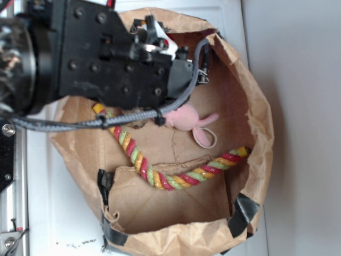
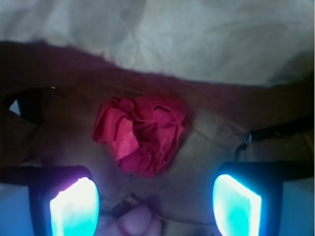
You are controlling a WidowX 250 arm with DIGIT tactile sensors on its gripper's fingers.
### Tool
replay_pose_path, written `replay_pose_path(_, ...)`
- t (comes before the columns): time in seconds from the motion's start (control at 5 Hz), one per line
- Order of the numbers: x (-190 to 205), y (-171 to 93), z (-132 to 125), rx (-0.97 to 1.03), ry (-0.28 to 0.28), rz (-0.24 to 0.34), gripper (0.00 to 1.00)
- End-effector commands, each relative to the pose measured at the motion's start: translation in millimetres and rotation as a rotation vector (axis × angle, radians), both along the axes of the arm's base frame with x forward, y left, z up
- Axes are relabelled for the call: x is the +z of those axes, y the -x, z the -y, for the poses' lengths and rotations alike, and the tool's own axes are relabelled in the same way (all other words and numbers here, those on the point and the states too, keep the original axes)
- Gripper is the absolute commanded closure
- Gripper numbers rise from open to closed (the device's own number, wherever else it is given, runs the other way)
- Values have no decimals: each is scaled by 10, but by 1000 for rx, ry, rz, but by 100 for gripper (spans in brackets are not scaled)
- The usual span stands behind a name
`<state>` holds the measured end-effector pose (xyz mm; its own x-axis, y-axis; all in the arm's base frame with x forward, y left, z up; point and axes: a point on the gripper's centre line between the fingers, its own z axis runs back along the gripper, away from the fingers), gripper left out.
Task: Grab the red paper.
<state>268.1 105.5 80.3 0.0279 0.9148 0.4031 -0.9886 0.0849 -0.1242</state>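
Red paper [image 2: 140,132]: crumpled, rose-like wad lying on the floor of the brown paper bag [image 1: 258,128], close to the bag's wall in the wrist view; roughly round, no clear long axis or facing. Hidden under the arm in the exterior view. Bag open-topped, rim rolled down, patched with dark tape. Inside the bag, largest first: red-yellow-green twisted rope [image 1: 170,178] curving across the floor; pink plush mouse [image 1: 189,120] above the rope. Gripper [image 2: 155,204] wide open, holding nothing, fingers [image 2: 74,206] straddling empty space just short of the wad. No legible writing.
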Motion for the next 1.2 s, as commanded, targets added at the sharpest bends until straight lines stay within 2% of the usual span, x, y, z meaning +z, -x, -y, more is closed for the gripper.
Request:
replay_pose_path(0.0, 58, 20, -158, 58, -44, 47, 0)
replay_pose_path(0.4, -48, -35, -127, 52, -53, 37, 0)
replay_pose_path(0.6, -130, -42, -99, 55, -78, 15, 0)
replay_pose_path(1.0, -194, 71, -83, 101, -109, -8, 0)
